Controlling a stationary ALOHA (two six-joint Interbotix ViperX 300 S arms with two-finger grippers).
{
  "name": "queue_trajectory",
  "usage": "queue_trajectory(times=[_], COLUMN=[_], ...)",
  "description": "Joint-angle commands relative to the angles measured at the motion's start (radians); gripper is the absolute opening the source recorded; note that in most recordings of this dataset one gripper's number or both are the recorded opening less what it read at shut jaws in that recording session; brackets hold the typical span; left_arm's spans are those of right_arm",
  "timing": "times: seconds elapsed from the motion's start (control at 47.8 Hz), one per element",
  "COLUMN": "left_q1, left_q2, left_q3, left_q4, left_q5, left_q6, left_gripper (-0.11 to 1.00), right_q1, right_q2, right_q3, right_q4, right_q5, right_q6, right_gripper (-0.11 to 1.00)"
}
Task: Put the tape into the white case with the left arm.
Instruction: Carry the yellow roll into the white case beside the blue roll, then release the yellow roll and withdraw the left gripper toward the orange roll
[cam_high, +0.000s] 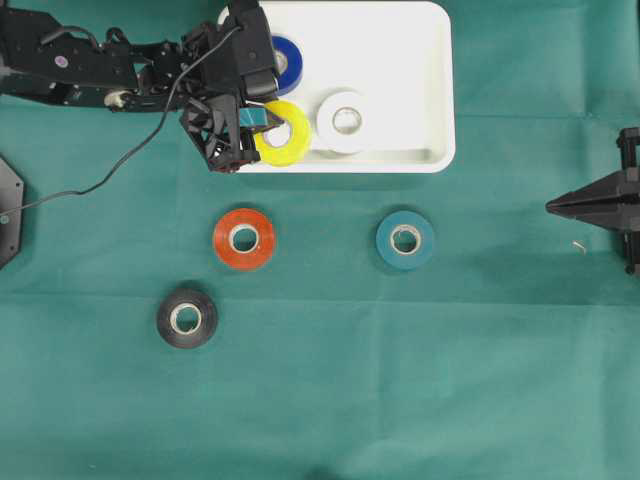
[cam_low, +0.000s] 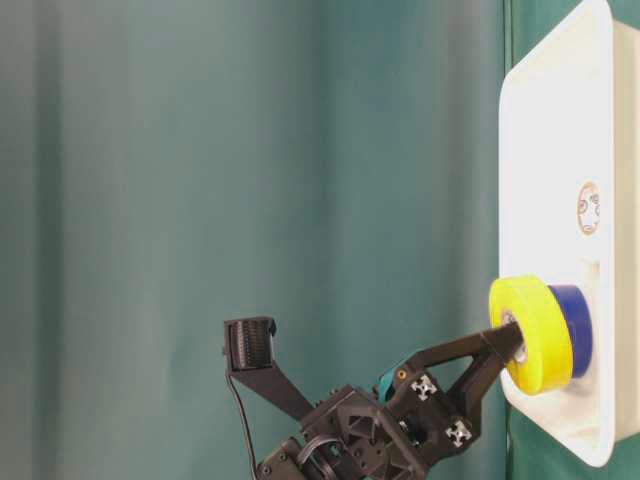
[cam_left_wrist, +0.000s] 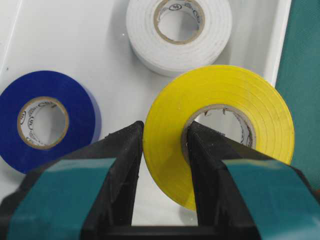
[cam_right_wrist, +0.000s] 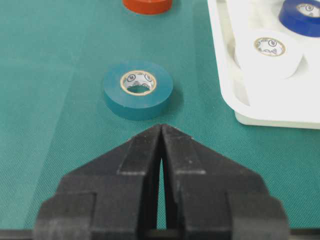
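Overhead, left tool (cam_high: 262, 122) clamping yellow tape (cam_high: 283, 133) above white case (cam_high: 440, 90) (blue (cam_high: 287, 62), white rolls (cam_high: 343, 121) alongside).

Green cloth (cam_high: 400, 380) bears white case (cam_high: 440, 100) (three loose rolls (cam_high: 244, 238)).

In the table-level view the left gripper (cam_low: 512, 347) reaches from the lower middle to the right, its jaws clamped on the wall of a yellow tape roll (cam_low: 532, 333). The roll sits against the white case (cam_low: 545, 130), which fills the right edge, with a blue roll (cam_low: 575, 329) just behind the yellow one.
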Motion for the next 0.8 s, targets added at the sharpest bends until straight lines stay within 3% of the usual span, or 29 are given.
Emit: queue_trajectory(times=[0.0, 0.503, 0.712, 0.775], left_q1=[0.008, 0.005, 0.002, -0.002], left_q2=[-0.015, -0.017, -0.018, -0.021], left_q3=[-0.009, 0.008, 0.014, 0.015], left_q4=[0.0, 0.0, 0.0, 0.0], left_q5=[-0.015, -0.043, -0.043, -0.043], left_q6=[-0.002, -0.008, -0.006, -0.006], left_gripper=[0.25, 0.26, 0.82, 0.8], right_q1=[-0.002, 0.0, -0.002, -0.002], right_q2=[0.008, 0.006, 0.008, 0.008], right_q3=[-0.011, -0.009, -0.009, -0.011], right_q4=[-0.002, -0.002, -0.002, -0.002], right_q5=[-0.006, -0.006, -0.006, -0.005], right_q6=[0.0, 0.002, 0.002, 0.002], right_gripper=[-0.09, -0.09, -0.09, -0.09])
